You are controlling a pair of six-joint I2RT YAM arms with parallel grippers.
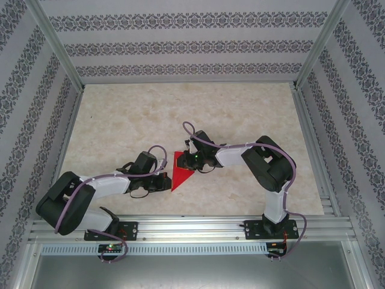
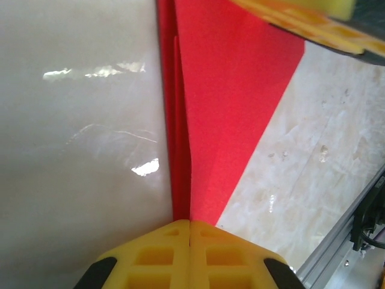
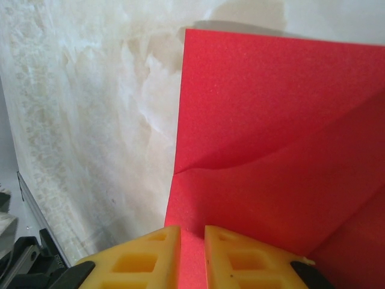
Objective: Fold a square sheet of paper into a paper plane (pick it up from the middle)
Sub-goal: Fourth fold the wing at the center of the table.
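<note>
Look at the red paper, down near the front edge of the table, right between the two arms and already partly folded into a pointy shape. Hard to tell whether flat on the table or lifted a little. Find the left gripper squeezed shut on the thin folded edge, fingers pressed together on the red layers. Find the right gripper nipping the other side, with just a thin slit between the fingers and red paper inside it. To make this fold well, hold both pinches firm but gentle. Pull the paper just flat enough, never so hard as to rip it. Line up the edges neatly before pressing. Press the crease down along the whole line, from the wide end to the point. Move slowly, with no twisting. Watch for the soft bend near the right gripper and smooth it out, or risk a crooked wing. Let go on one side only after a sharp, flat crease. Probably more folds to go before a real plane.
</note>
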